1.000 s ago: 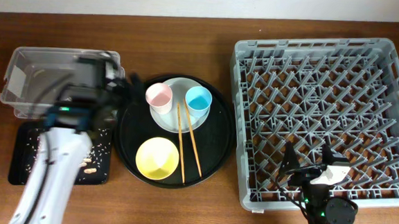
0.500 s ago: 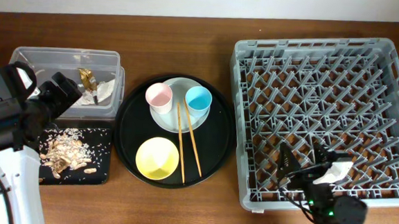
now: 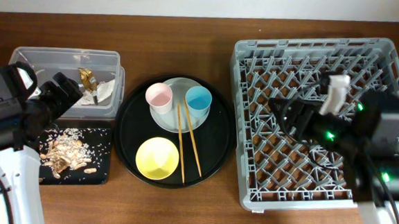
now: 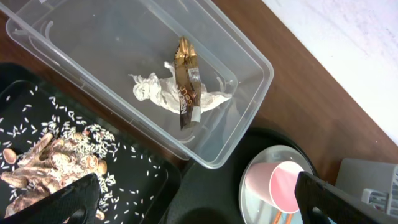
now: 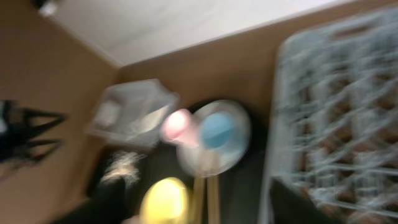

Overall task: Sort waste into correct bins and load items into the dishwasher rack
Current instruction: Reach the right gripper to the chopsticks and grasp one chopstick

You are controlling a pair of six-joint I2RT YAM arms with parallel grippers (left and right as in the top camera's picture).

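Note:
The white tissue (image 4: 155, 93) and gold wrapper (image 4: 186, 81) lie in the clear box (image 3: 36, 60). Food scraps (image 3: 62, 152) lie on the flat black tray (image 3: 99, 158). My left gripper (image 3: 60, 93) hovers open over the corner where both bins meet, with nothing between its fingers (image 4: 74, 202). The pink cup (image 3: 159, 95) and blue cup (image 3: 198, 98) stand on the grey-green plate (image 3: 177, 121). Chopsticks (image 3: 187, 142) lie beside the yellow bowl (image 3: 157, 158). My right gripper (image 3: 288, 114) hangs above the grey rack (image 3: 307, 46), pointing left, jaws apart and empty; its wrist view is blurred.
The cups, plate, bowl and chopsticks all sit on a large round black tray (image 3: 215, 144) between the bins and the rack. Bare brown table (image 3: 183, 34) runs along the back and the front edge. The rack holds no dishes.
My right arm has risen from the rack's front edge to above its middle, turned toward the round tray. My left arm pulled back from over the clear box and then stayed still.

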